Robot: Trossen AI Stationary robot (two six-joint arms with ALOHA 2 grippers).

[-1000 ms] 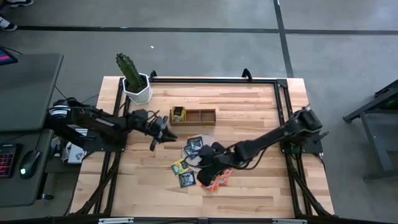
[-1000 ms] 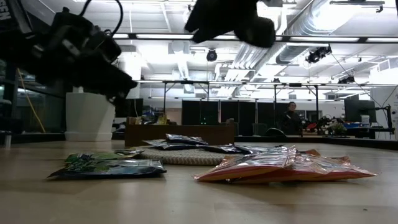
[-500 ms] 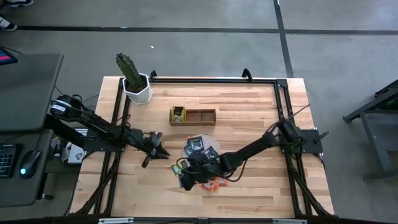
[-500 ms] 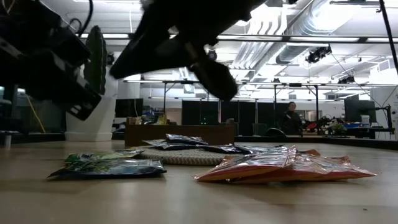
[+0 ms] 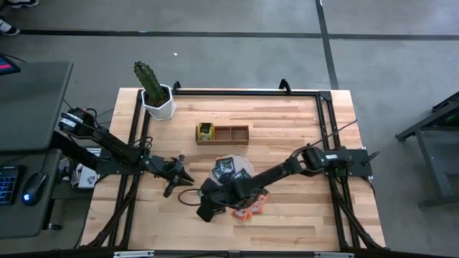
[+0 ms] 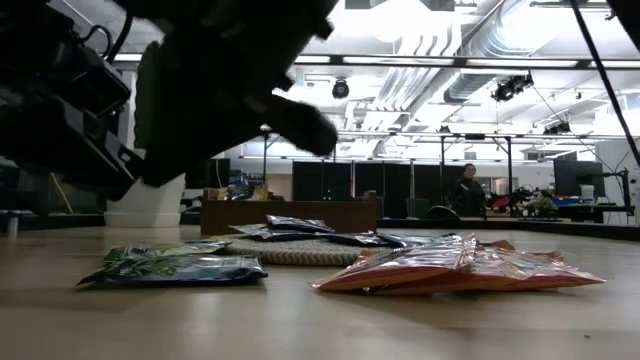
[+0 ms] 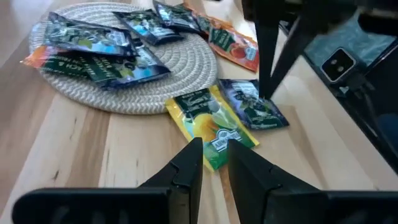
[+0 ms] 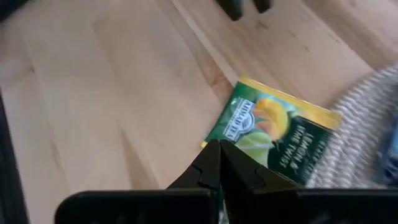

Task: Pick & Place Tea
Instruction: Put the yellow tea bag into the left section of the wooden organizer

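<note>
**A:** Which step?

**B:** Looks like the pick. Right gripper (image 8: 217,155) down low just off the mat's (image 5: 247,165) near-left edge, fingers pressed together, tips a few centimetres above a yellow-green sachet (image 8: 280,130) lying flat on the wood beside the mat. The sachet is neither pinched nor touched.

**A:** And the left gripper (image 7: 214,152)?

**B:** Waiting to the left of the mat, fingers a narrow gap apart, nothing between them.

**A:** Next move?

**B:** Probably open, lower and close on the sachet. If it comes up, over the mat to the tray (image 5: 233,133) on the mat's far side. If not, open, reseat on the edge, close again. Thin and slippery by the look of it, so easy to lose.

**A:** Anything one camera gives that another misses?

**B:** Left wrist view shows a dark sachet (image 7: 256,106) touching the yellow-green one, plus several more piled on the mat; right wrist view shows neither. Low view gives the orange-red sachets (image 6: 460,268) lying to the right of the mat, yet hides both sets of fingertips. High view places both arms but buries the target under the right arm.
</note>
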